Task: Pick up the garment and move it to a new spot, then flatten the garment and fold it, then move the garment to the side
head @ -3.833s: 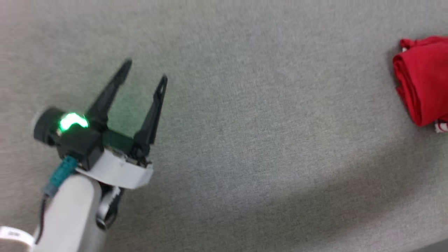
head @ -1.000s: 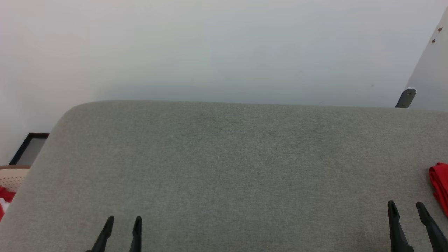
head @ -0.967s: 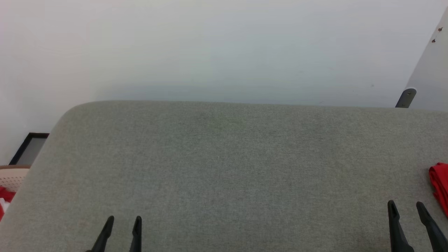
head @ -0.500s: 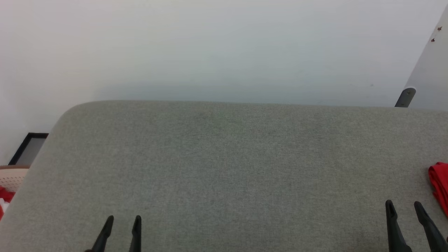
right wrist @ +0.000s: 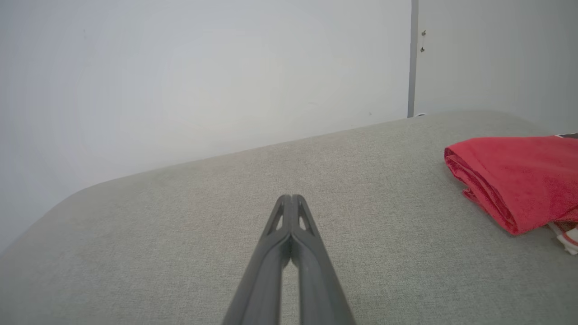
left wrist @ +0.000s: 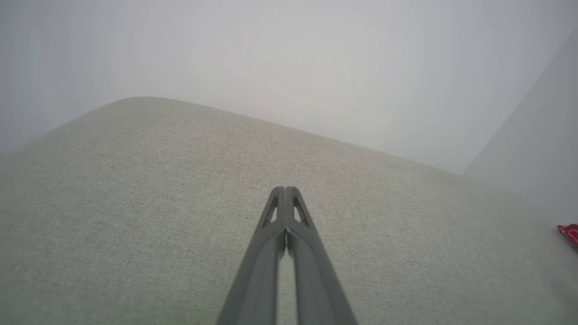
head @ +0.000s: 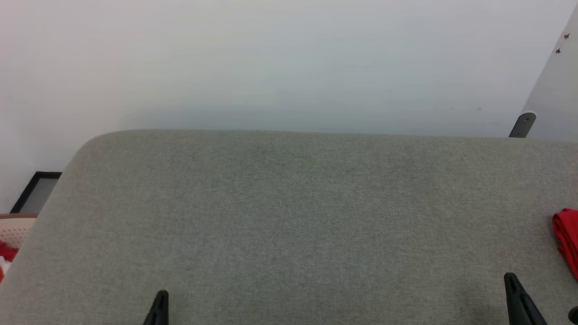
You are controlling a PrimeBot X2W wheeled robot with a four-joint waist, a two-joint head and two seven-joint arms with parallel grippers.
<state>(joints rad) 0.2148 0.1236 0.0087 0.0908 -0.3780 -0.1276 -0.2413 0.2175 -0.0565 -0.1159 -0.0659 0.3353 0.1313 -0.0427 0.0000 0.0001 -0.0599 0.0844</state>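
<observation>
At three o'clock on the grey fabric surface (head: 289, 216), the folded red garment (head: 566, 239) lies at the head view's edge. The left gripper (left wrist: 285, 190) at seven o'clock and the right gripper (right wrist: 291, 197) at five have fingertips pressed together, gripping nothing.

Right gripper (right wrist: 291, 198) front and centre, its two long dark fingers pressed together tip to tip with nothing between them, pointing out across the grey fabric surface (right wrist: 158, 234). Over on the right of the view, well apart from those tips, there's the garment (right wrist: 515, 176): red, folded into a thick bundle, its layered edge turned toward the gripper, lying on the fabric. A scrap of red-and-white striped trim (right wrist: 564, 237) peeks out at its lower corner. Behind it all, a pale wall (right wrist: 180, 90), a vertical seam (right wrist: 410, 58), and two small dark marks (right wrist: 422, 40) just beside it.
</observation>
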